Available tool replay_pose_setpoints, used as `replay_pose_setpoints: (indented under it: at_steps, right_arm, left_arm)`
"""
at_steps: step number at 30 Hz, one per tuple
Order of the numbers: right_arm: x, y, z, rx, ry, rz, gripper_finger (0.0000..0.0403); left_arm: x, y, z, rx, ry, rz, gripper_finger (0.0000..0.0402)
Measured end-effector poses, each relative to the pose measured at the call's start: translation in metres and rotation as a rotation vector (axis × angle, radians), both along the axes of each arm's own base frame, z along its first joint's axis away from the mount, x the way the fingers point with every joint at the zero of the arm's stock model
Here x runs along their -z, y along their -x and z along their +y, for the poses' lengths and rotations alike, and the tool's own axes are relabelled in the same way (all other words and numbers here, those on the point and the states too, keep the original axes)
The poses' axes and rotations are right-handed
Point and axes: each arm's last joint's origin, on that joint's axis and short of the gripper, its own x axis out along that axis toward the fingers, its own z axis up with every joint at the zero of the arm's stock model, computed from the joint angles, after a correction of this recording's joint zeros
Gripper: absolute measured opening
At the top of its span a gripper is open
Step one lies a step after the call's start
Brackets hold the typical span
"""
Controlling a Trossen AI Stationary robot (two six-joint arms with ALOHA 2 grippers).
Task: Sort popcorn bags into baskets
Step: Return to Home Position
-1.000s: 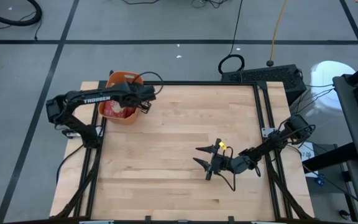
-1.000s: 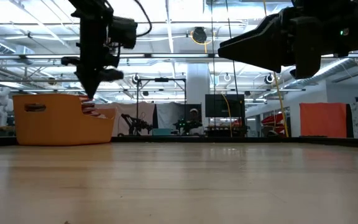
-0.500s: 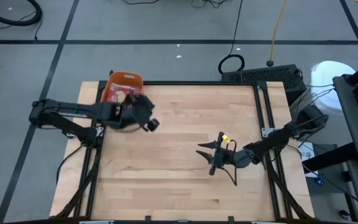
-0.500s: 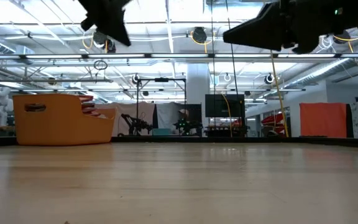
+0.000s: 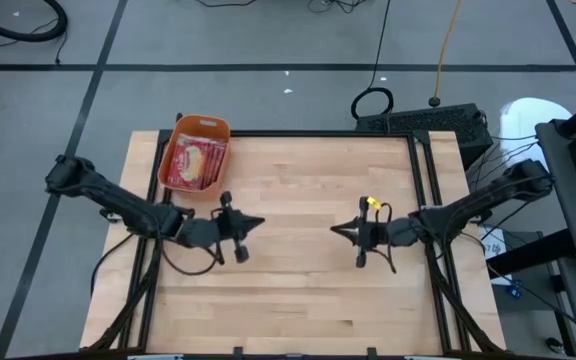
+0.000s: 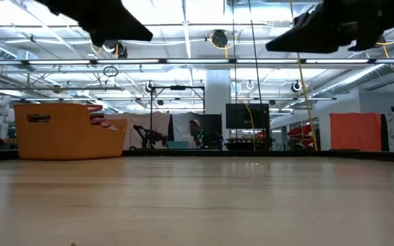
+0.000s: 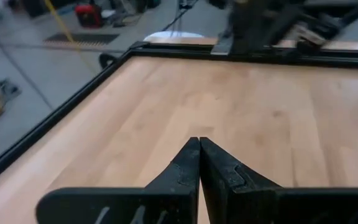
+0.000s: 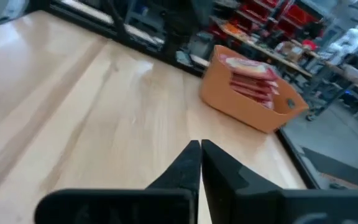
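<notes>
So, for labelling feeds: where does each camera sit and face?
High: overhead, straight down on the table; left arm, right arm show.
Low: tabletop height, level into the room; arms at top.
Left wrist: past the shut left gripper, toward right arm.
Right wrist: past the shut right gripper, toward orange basket.
Shared: high, low, right wrist see the basket.

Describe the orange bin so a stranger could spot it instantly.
On the wooden table, look to the top-left corner in the overhead view. The orange bin sits there, a rounded tub full of red popcorn bags. It is the table's only container; the left claw and right claw hang shut over mid-table.
</notes>
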Motion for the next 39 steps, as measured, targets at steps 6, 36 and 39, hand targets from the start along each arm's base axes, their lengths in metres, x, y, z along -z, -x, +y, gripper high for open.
replay_pose_setpoints:
  at_steps: [6,36,39]
  right_arm:
    - [0.014,0.019,-0.020,0.039,-0.021,-0.004,0.0001]
    - [0.046,0.071,-0.047,0.027,-0.192,-0.188,0.0000]
    - [0.045,0.073,-0.048,0.032,-0.187,-0.188,0.0000]
  left_arm:
    - [0.017,0.008,0.000,-0.004,-0.110,0.033,0.0010]
    - [0.052,0.070,0.045,0.254,-0.030,-0.235,0.0010]
    - [0.059,0.080,0.047,0.248,-0.019,-0.266,0.0010]
